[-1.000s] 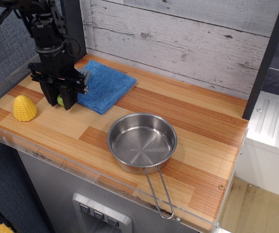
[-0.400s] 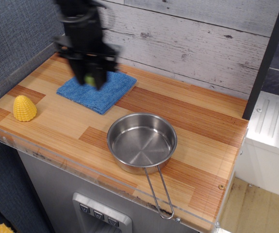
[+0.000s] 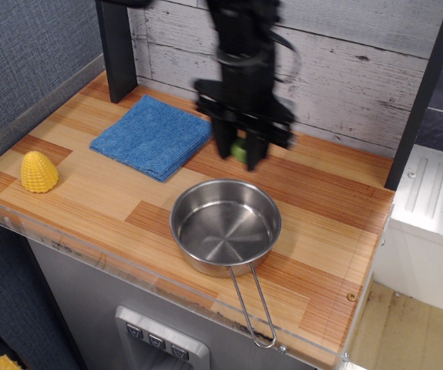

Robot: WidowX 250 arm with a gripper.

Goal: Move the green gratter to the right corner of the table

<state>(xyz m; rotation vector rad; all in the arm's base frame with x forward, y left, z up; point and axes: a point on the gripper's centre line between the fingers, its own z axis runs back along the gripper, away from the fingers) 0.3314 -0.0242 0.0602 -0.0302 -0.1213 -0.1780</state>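
My gripper [image 3: 240, 154] hangs above the middle back of the wooden table [image 3: 321, 200], blurred by motion. Its fingers are shut on the green gratter [image 3: 239, 149], of which only a bit of lime-green handle shows between them; its grey head is partly hidden. The gripper holds it above the boards, just behind the steel pan [image 3: 225, 226].
A blue folded towel [image 3: 154, 136] lies at the back left. A yellow corn cob [image 3: 38, 171] sits near the front left edge. The pan's long wire handle [image 3: 252, 304] reaches toward the clear plastic front edge. A dark post [image 3: 117, 50] stands at the back left.
The gripper has carried the green gratter from the left side near the corn cob, over the blue towel, to the right, above the middle back of the table.
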